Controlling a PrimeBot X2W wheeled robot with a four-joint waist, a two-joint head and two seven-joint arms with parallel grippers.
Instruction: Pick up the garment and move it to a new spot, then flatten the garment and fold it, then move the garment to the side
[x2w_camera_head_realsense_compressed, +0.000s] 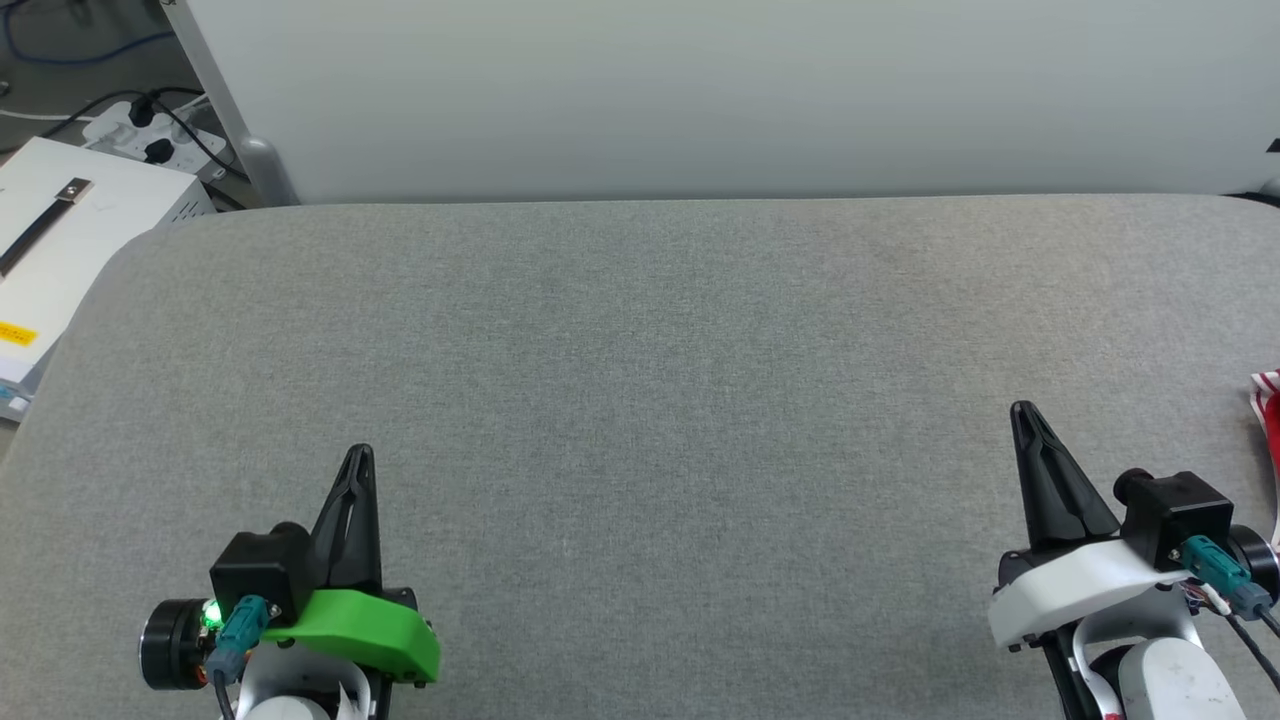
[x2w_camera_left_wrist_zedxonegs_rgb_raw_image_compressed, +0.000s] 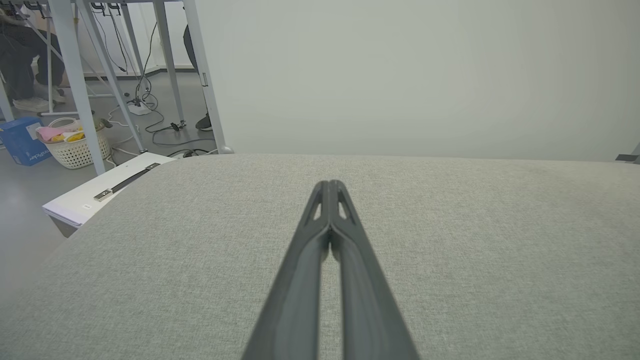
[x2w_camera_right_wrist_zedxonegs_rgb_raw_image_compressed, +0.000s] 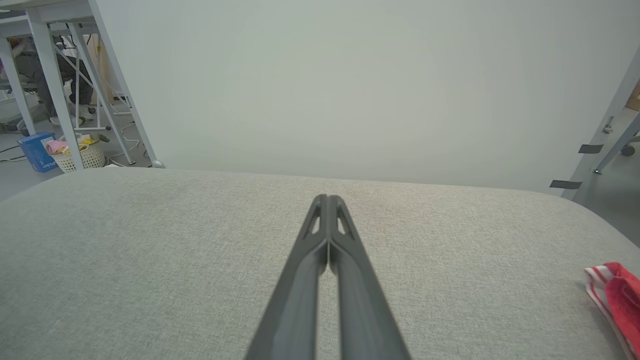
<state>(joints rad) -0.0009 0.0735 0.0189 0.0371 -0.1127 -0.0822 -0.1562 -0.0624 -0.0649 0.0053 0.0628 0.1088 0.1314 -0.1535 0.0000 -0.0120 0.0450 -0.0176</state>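
Garment (x2w_camera_head_realsense_compressed: 1270, 412), red with white-striped trim, lies on grey surface (x2w_camera_head_realsense_compressed: 640, 400), far right.

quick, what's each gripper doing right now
left gripper: closed, holding nothing, over the grey cushion
right gripper: closed, holding nothing, the red garment lies apart to its right

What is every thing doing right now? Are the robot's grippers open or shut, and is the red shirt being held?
left gripper: shut, holding nothing, above the grey cushion.
right gripper: shut, holding nothing.
garment: lying on the cushion at the right, not held, mostly cut off by the picture's edge.
grey cushion: flat and smooth.
basket: upright on the floor, clothes inside.
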